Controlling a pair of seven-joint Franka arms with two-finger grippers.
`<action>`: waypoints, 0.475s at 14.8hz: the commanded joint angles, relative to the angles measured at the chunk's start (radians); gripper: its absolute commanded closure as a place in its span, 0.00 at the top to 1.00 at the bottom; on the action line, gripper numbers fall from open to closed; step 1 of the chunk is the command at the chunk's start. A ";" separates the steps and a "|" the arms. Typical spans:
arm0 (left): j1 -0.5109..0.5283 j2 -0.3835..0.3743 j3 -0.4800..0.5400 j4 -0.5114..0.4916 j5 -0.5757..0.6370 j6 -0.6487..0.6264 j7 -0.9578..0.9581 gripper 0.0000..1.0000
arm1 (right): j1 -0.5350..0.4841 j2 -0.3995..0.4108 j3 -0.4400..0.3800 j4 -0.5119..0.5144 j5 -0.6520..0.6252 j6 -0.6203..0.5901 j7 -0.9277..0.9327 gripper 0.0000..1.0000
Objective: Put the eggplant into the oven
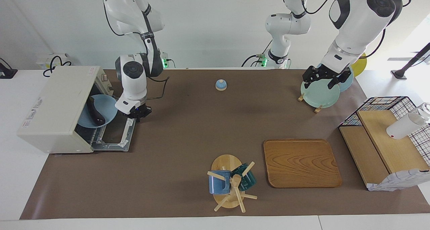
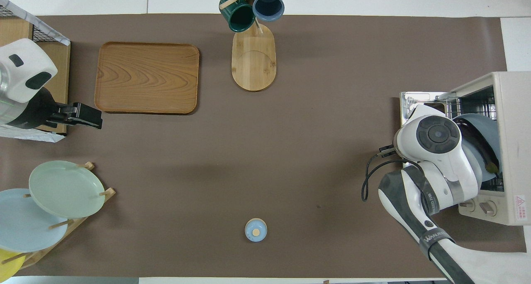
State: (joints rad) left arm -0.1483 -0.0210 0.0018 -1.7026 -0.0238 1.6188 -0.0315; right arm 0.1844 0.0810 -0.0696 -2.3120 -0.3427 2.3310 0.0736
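Note:
The eggplant (image 1: 95, 112) lies on a light blue plate (image 1: 105, 106) that rests inside the cream-white oven (image 1: 53, 105) at the right arm's end of the table. The oven door (image 1: 116, 137) lies open and flat. My right gripper (image 1: 136, 115) hangs low over the door's edge, beside the plate's rim; nothing shows in it. In the overhead view the right wrist covers it, while the eggplant (image 2: 481, 145), plate (image 2: 487, 124) and oven (image 2: 514, 110) show. My left gripper (image 1: 323, 79) waits open and empty over the table between the plate rack and the wooden tray.
A small blue bell (image 1: 221, 85) sits near the robots. A plate rack (image 1: 320, 95) holds green and blue plates. A wooden tray (image 1: 300, 163), a mug tree (image 1: 231, 184) and a wire basket with wooden shelves (image 1: 386, 142) stand farther out.

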 commanded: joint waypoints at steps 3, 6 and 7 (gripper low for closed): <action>0.012 -0.020 -0.003 -0.017 -0.008 0.015 0.008 1.00 | -0.045 0.020 -0.025 0.248 -0.073 -0.247 -0.164 0.00; 0.012 -0.020 -0.003 -0.017 -0.008 0.015 0.008 1.00 | -0.104 0.011 -0.025 0.319 -0.049 -0.320 -0.279 0.00; 0.012 -0.020 -0.003 -0.017 -0.008 0.015 0.008 1.00 | -0.126 0.009 -0.025 0.330 -0.045 -0.332 -0.303 0.00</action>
State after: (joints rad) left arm -0.1483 -0.0210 0.0018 -1.7027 -0.0238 1.6188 -0.0315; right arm 0.1353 0.0583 -0.0710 -2.0269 -0.3456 1.9831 -0.1368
